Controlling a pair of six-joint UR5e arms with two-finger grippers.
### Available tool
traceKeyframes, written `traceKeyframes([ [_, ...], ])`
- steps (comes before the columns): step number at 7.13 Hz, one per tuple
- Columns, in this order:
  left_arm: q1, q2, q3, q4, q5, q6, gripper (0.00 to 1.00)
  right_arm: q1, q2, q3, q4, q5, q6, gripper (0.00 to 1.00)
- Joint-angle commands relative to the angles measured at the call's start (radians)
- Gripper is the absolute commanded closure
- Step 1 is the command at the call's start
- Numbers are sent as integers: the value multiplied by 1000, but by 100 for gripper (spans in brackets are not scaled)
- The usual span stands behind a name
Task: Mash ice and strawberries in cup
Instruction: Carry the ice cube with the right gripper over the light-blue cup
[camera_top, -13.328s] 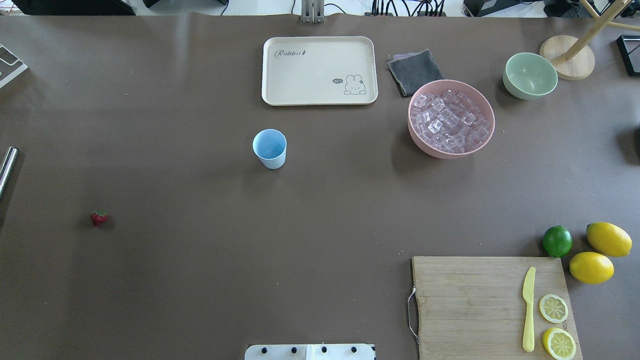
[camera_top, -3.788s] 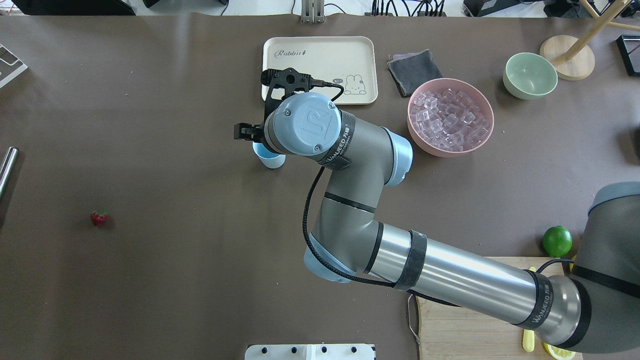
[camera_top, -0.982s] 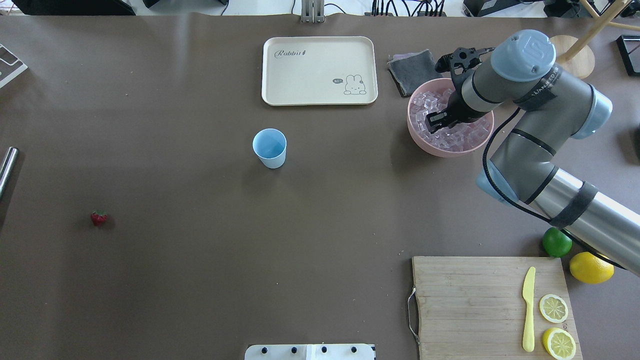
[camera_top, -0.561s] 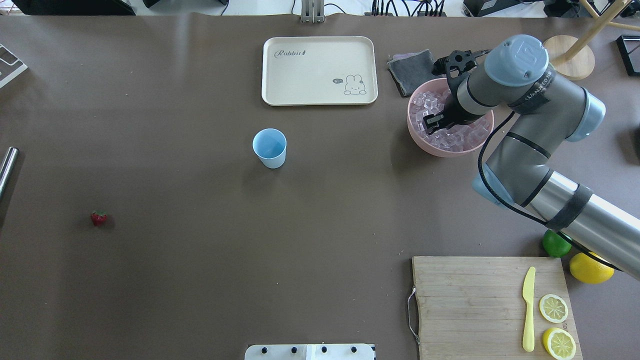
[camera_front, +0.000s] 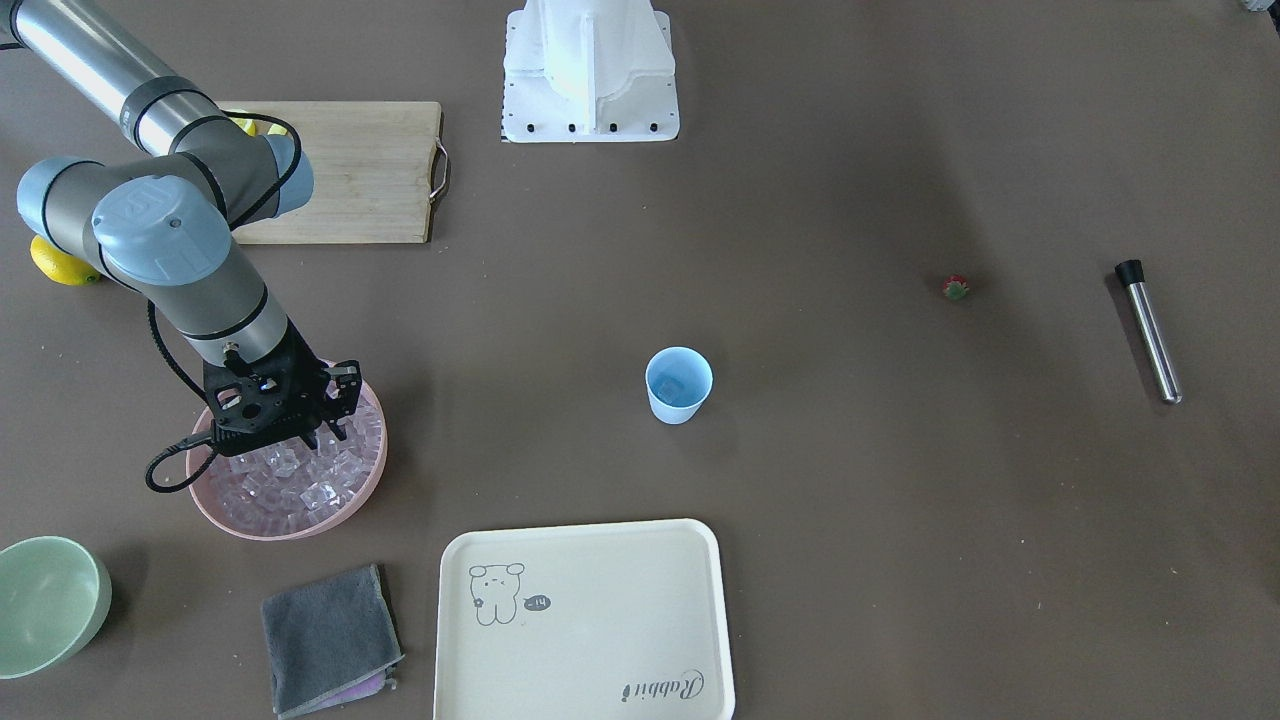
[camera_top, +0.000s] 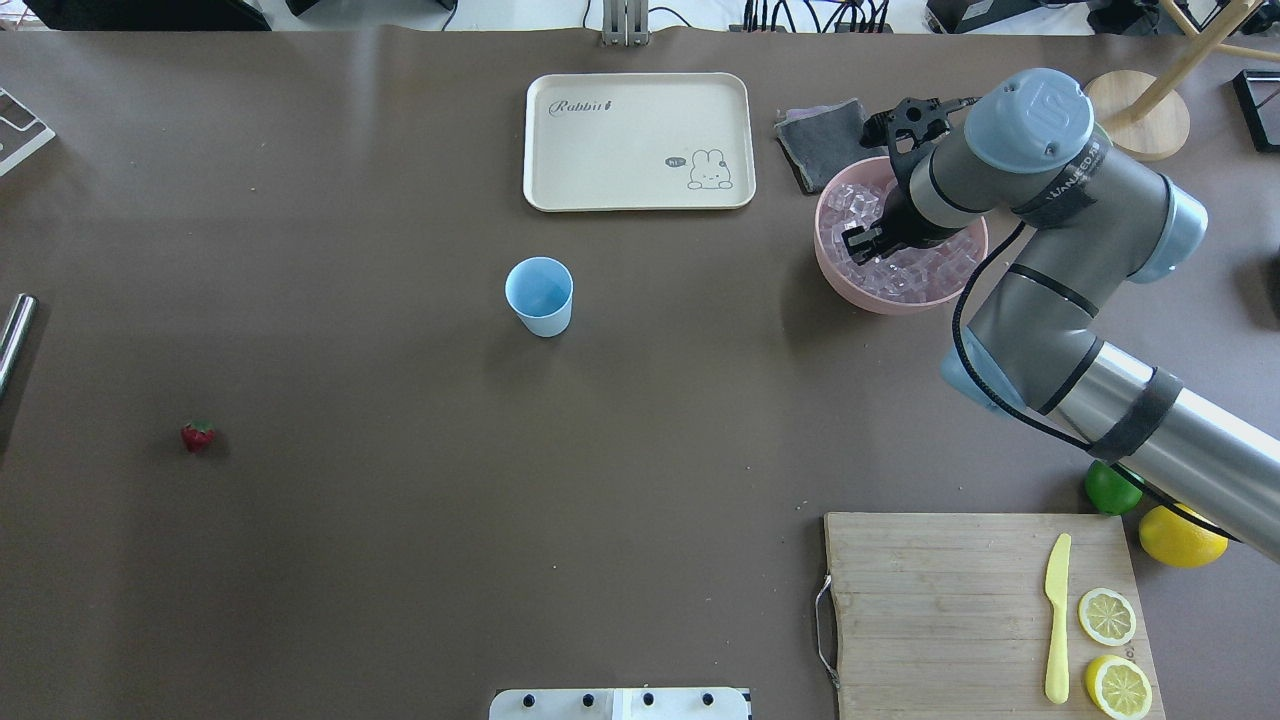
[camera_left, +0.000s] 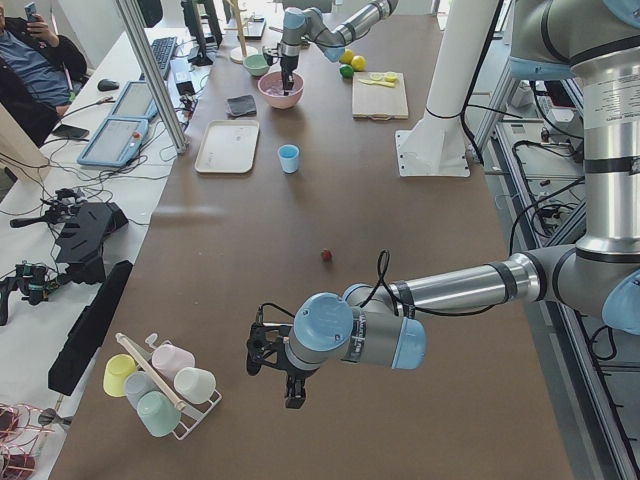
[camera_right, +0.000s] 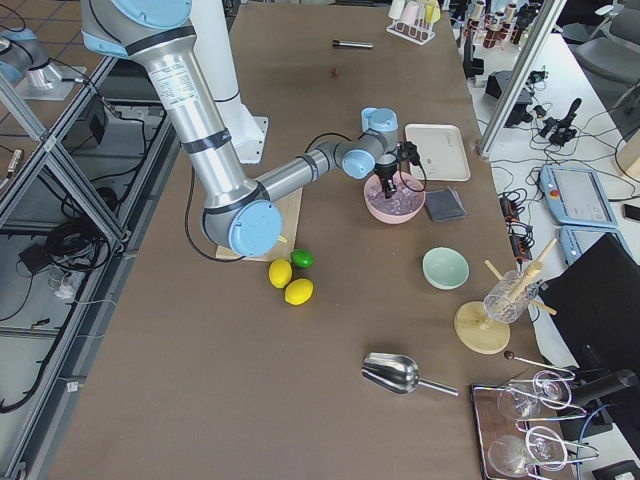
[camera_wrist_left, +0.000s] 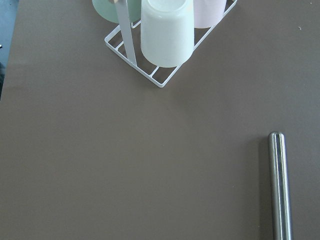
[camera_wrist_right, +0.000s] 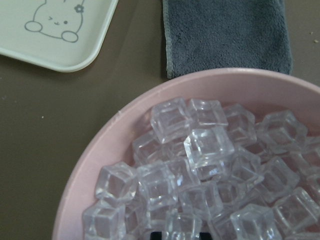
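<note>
**Right fingers down in the ice, cup well off to the robot's left**

Overhead: the right fingers (camera_top: 858, 240) dip into the ice (camera_top: 905, 275) heaped in the pink bowl (camera_top: 880, 303), on its cup-ward side. The cup (camera_top: 540, 297) stands upright on the surface, well apart toward the robot's left, and the strawberry (camera_top: 198, 436) lies even farther left. Front view: the same, mirrored, with the two fingertips showing below the gripper. Right wrist view: cubes fill the frame just below the lens and two dark fingertips show at the bottom edge, pinching a cube between them. Left side view: the left fingers (camera_left: 291, 395) hang far from bowl and cup, beyond the strawberry, spread wide open. The right fingers are by far the nearer to the ice.
</note>
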Motion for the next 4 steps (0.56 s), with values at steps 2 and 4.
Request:
traceKeyframes([
  [2, 0, 0, 1, 0, 0, -1, 2, 42, 76, 128, -117, 84, 140, 80],
  [4, 0, 0, -4, 0, 0, -3, 2, -98, 199, 114, -136, -71, 388, 80],
])
